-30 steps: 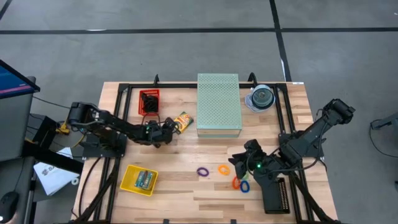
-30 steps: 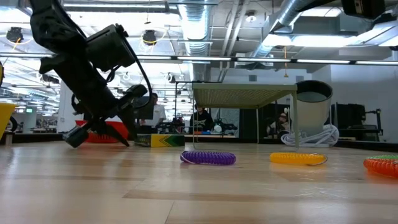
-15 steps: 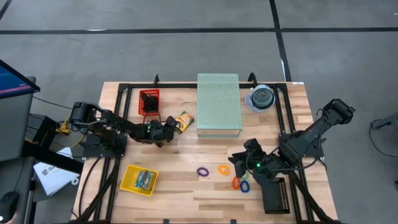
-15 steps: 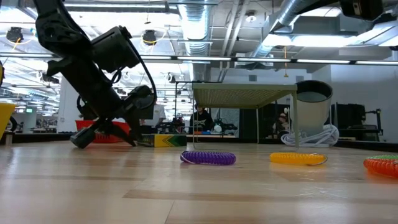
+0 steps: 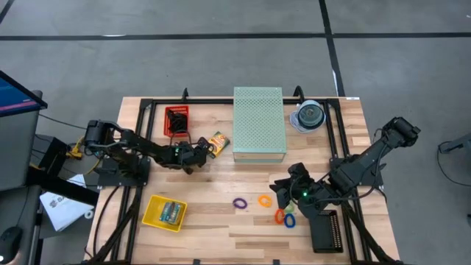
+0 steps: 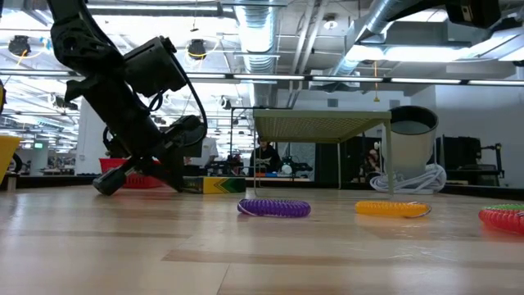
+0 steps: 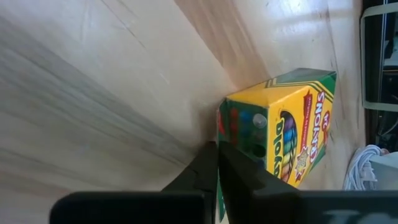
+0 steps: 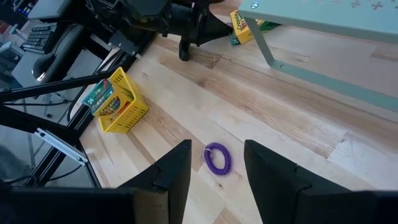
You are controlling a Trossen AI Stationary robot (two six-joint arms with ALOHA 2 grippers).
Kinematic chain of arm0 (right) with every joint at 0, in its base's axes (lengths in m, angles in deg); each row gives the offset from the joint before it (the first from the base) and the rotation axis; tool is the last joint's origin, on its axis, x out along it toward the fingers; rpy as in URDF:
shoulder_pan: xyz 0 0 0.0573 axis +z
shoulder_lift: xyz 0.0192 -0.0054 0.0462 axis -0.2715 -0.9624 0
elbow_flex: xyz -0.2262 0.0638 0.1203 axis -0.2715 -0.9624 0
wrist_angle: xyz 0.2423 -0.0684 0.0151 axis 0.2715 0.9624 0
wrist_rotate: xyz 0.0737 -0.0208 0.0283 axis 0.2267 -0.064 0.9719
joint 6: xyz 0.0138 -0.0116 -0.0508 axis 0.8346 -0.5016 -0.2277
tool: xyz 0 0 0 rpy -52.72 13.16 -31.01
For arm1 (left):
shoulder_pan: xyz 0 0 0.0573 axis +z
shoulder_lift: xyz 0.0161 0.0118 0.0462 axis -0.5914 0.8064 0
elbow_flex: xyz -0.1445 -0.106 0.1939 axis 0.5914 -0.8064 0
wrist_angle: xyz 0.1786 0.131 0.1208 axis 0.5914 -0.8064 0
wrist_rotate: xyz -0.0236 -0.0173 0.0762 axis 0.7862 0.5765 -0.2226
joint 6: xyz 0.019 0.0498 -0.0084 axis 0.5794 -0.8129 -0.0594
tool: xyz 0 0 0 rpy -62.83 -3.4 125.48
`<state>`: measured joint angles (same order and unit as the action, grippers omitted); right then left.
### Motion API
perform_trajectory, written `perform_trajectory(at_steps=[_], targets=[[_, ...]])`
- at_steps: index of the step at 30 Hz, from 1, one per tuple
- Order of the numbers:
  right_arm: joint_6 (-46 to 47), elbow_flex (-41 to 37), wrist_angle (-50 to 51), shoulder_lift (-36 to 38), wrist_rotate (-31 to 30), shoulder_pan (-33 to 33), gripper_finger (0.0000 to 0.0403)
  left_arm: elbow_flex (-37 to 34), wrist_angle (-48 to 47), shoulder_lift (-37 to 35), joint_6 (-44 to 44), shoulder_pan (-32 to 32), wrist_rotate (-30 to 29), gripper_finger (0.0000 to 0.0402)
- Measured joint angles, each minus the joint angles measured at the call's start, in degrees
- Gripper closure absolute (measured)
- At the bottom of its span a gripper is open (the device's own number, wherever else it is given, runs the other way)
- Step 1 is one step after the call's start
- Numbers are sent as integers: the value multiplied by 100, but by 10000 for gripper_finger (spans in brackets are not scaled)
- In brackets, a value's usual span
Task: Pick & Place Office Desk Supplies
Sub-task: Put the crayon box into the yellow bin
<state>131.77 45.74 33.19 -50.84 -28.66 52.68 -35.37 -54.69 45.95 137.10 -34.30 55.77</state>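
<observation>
L hand [image 7: 216, 163] shut, tips touching crayon box [image 7: 283, 130] edge.

Five coil loops [image 5: 240, 202], two crayon boxes [image 5: 216, 142], two baskets [image 5: 163, 213].

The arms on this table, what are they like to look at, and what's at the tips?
Both arms are black and built of jointed segments, with thin dark cables looping along them. Each ends in a hand of two flat dark fingers: the left hand has slim tapering ones, and the right hand has broad fingers. A small green light glows near the right wrist.
</observation>
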Motion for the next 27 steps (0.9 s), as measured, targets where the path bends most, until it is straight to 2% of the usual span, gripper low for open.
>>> perform_trajectory(at_steps=[4, 9, 12, 18, 22, 27], targets=[[39, 2, -2, 0, 4, 0, 257, -26, 45, -93, -166, -4, -35, 400], [10, 2, -2, 0, 4, -32, 257, -104, -180, -721, -935, -93, -131, 401], [-40, 2, -4, 0, -5, -68, 257, -64, -96, -1388, -1571, -201, -31, 401], [-94, 2, -7, 0, -11, -116, 257, -61, -480, -2912, -2816, -229, 535, 402], [-98, 2, -6, 0, -11, -116, 257, -11, -1252, -4010, -3354, -229, 738, 401], [-114, 2, 16, 0, -15, -116, 257, 730, -3252, -4951, -3894, -225, 1316, 401]])
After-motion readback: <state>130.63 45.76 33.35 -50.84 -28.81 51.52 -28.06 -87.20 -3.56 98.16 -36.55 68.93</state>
